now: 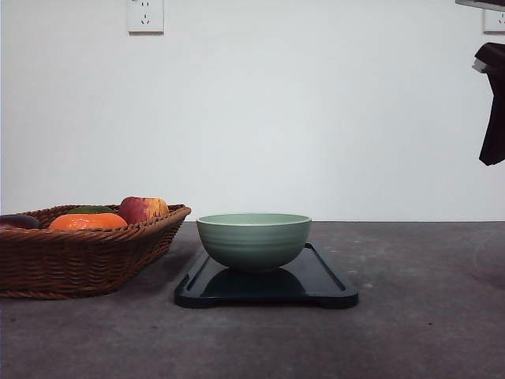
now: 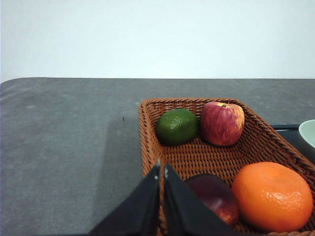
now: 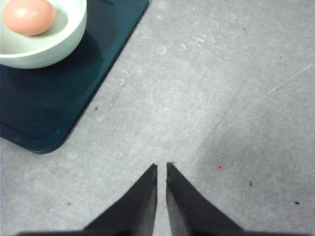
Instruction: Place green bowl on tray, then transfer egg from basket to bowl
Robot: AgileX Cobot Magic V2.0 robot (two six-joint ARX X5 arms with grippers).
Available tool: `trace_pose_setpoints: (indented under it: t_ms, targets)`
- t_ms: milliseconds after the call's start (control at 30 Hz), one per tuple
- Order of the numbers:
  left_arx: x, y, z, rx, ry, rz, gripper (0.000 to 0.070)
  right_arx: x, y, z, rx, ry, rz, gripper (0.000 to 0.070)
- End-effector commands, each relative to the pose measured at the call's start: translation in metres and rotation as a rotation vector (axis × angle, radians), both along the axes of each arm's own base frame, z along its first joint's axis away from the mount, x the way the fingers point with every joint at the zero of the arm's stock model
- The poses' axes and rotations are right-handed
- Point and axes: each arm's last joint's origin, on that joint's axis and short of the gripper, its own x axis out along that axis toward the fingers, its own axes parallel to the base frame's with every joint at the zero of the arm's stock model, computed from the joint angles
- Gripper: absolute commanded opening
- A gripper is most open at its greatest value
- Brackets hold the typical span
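Apparently both parts of the task are done: the green bowl sits upright on the tray, and the right wrist view shows the egg lying inside it, near the bowl's wall. The basket stands just beside the tray on the robot's left and holds an apple, a lime, an orange and a dark red fruit partly hidden behind the fingers.

The right gripper hovers over bare table beside a rounded corner of the tray, fingertips pressed nearly together with nothing between them. The left gripper is likewise clenched on nothing, hanging over the near rim of the basket. A dark shape at the upper right of the front view is probably the raised right arm, though too little of it shows to be sure.

What remains, by this reading, is a clean retreat. The right arm has wide grey tabletop on its outer side, so drawing away from the tray keeps it off the low rim and the bowl. The left arm should lift straight up before moving sideways, since the braided rim and the fruit lie close under its fingers; open table stretches away on the side of the basket opposite the tray.
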Motion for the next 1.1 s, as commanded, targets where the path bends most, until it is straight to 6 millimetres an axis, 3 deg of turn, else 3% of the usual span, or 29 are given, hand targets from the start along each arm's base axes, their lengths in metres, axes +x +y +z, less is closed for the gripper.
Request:
trace_pose_setpoints:
  t_ms: [0,233,433,767,1067]
  targets:
    - [0.001,0.0,-0.006,0.006,0.007,0.003,0.0,0.001,0.001,0.001,-0.001,-0.006,0.007,0.0026]
    - [0.001,0.0,-0.006,0.006,0.007,0.003,0.0,0.0,-0.001,0.004,0.0,-0.03,0.003,0.0026]
    - [0.001,0.0,-0.006,0.006,0.007,0.003,0.0,-0.009,-0.016,0.004,0.064,-0.217,-0.07,0.0026]
    - [0.001,0.0,-0.006,0.006,0.007,0.003,0.0,-0.049,-0.046,-0.051,0.133,-0.494,-0.228,0.0026]
    - [0.001,0.0,-0.006,0.006,0.007,0.003,0.0,-0.071,-0.053,-0.085,0.158,-0.605,-0.273,0.0026]
